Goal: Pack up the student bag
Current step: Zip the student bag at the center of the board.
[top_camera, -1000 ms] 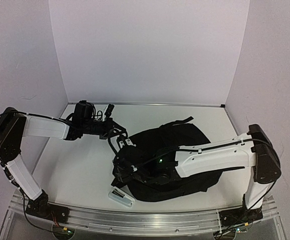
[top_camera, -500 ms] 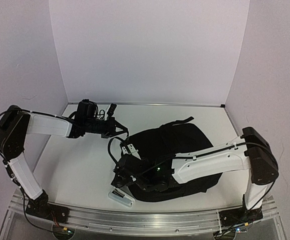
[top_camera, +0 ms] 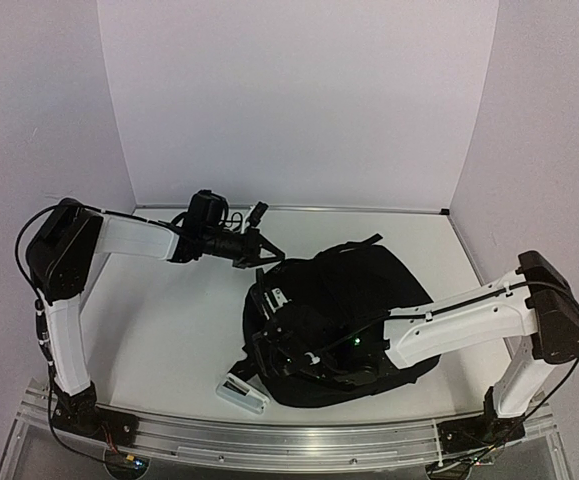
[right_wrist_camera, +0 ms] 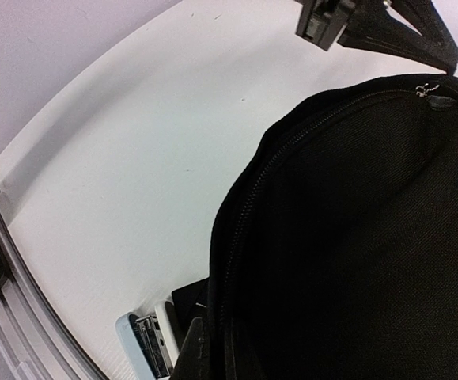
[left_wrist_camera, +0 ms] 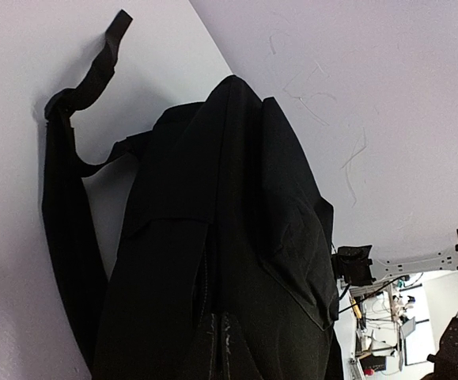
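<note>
Cloth was pinched in two spots. The left end effector (top_camera: 266,255) was shut on the far rim of the student bag (top_camera: 359,295), and the right end effector (top_camera: 267,352) looked shut on its near rim. The bag lay in the middle of the tabletop (top_camera: 164,320). To open it well, I think both should pull apart slowly, along the zipper (right_wrist_camera: 248,190). A small pale thing (top_camera: 241,392) lay just beside the bag, near the front edge. Open room was on the left, and the back wall (top_camera: 299,100) stood close behind.
</note>
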You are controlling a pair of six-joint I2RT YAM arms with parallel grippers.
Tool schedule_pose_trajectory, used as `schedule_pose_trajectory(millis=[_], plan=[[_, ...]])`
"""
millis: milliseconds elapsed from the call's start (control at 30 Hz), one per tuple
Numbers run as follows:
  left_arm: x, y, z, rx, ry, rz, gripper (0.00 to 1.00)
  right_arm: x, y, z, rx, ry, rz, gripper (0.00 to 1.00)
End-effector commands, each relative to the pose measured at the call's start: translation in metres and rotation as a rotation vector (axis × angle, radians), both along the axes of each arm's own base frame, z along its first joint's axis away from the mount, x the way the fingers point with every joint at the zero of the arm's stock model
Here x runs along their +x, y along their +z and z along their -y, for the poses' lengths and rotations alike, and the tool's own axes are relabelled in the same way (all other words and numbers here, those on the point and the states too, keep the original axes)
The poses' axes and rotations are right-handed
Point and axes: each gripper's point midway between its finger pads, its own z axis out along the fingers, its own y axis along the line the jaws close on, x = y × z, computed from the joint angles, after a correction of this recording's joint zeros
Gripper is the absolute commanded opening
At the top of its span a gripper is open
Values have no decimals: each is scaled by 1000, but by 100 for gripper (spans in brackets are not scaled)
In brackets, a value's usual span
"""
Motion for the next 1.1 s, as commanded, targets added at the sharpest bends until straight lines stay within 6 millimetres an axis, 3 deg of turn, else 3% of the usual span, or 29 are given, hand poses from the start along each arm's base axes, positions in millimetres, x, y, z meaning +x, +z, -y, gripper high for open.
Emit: schedule_pose_trajectory(millis=[0,600,767,967,1033,1067], plan=[[10,25,27,-77,-79,104,0,-23,38,-30,164,121,-20,0],[45,-5,70,-73,-95,117,0,-32,48,-45,205,202,-21,0],[57,-11,83,-67,-76,120,0,-27,55,-39,217,167,-6,0],[66,0,85,-77,-45,143,0,-15,68,-24,249,74,19,0],[65,8,85,-80,-52,152,8,-6,74,-15,265,2,32,0],[64,13,83,-79,-50,158,16,-1,76,-9,268,-38,38,0]])
